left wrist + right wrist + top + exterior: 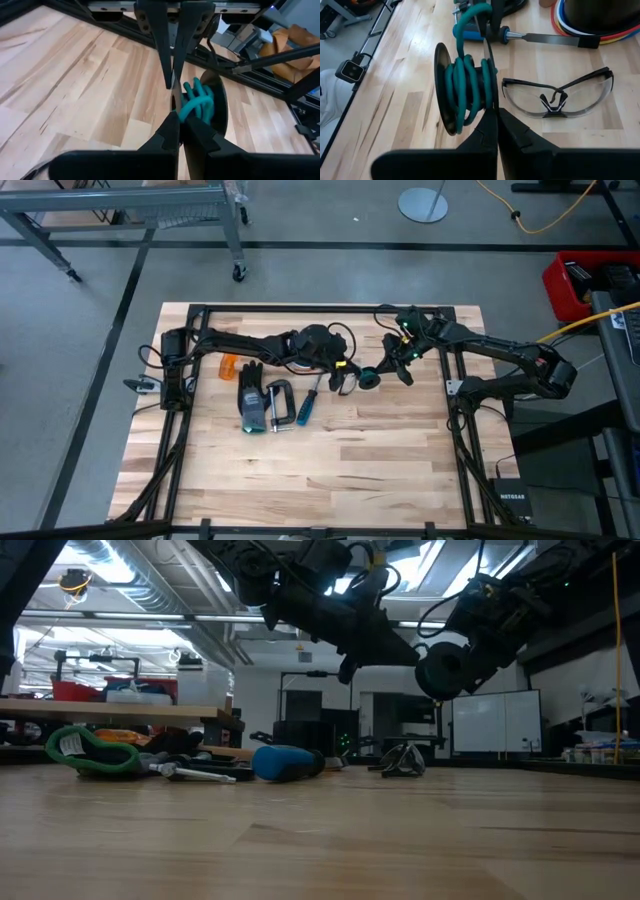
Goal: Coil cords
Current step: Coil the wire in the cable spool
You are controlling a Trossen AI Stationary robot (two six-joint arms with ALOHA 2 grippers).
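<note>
From the high view, both arms meet over the back middle of the wooden table (330,470): the left gripper (345,372) reaches in from the left, the right gripper (385,365) from the right, and between them sits a small dark spool (369,376) with a touch of teal. Left of that lie a blue-handled screwdriver (305,408), a C-clamp (279,404), a black glove (252,395) and an orange piece (229,365). Down at table height, the spool (440,670) hangs in the air, well clear of the tabletop, with both arms dark against the ceiling lights; it's hard to say from here which fingers grip it. On the boards below, the blue screwdriver handle (285,762) and a pair of safety glasses (402,760). Left wrist view now: its fingers (197,137) are pressed together, pinching the teal-green cord (197,102) right beside the spool's black flange (220,100). Right wrist view: fingers (512,132) shut tight on the spool's rim (442,90), the teal-green cord (467,87) wound round its core in several turns, one loose end arching up and away. The safety glasses (557,95) lie on the table just beyond.
</note>
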